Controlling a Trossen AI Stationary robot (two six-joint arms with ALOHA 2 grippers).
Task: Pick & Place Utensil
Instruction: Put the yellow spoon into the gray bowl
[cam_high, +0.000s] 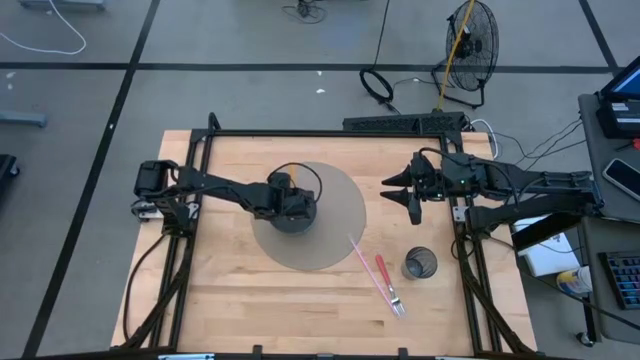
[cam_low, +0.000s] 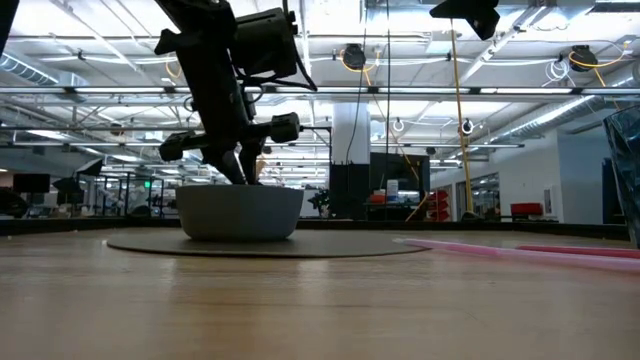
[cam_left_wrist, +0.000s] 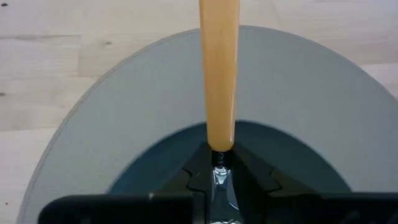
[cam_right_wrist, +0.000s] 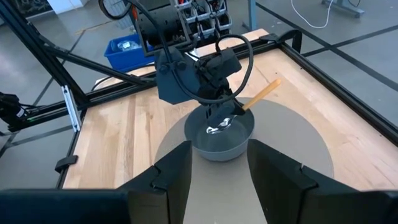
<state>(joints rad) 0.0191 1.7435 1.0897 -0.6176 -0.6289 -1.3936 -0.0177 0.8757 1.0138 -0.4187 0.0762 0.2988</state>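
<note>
The left gripper (cam_right_wrist: 225, 116) pinches a wooden-handled utensil (cam_left_wrist: 219, 74) at the joint between handle and metal end, inside the grey bowl (cam_right_wrist: 219, 142). The left wrist view shows the closed fingers (cam_left_wrist: 193, 177) on that joint; the right wrist view adds the metal end lying in the bowl. The bowl stands on a round grey mat (cam_high: 340, 215). The right gripper (cam_high: 410, 190), fingers spread, waits above the table's right edge. The high view shows a pink fork (cam_high: 388, 284), a pink straw (cam_high: 368, 264) and a mesh cup (cam_high: 420, 264).
</note>
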